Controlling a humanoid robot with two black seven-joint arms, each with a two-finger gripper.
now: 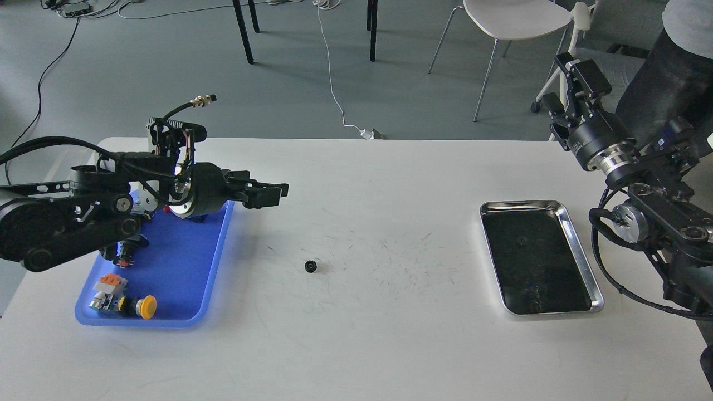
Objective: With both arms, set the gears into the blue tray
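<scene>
One tiny black gear (311,267) lies on the white table, left of centre. A second small gear (522,241) shows faintly inside the steel tray (581,252) at the right. The blue tray (178,267) sits at the left; my left arm covers its upper part. My left gripper (274,194) reaches out past the tray's upper right corner, above and left of the table gear. It is seen side-on, so its fingers overlap. My right gripper (565,89) hangs raised beyond the table's far right edge, open and empty.
Push-button switches lie in the blue tray, among them a yellow-capped one (146,307) and an orange-topped one (111,283). Chairs (512,22) and table legs stand on the floor beyond the far edge. My right arm's body (657,223) stands beside the steel tray.
</scene>
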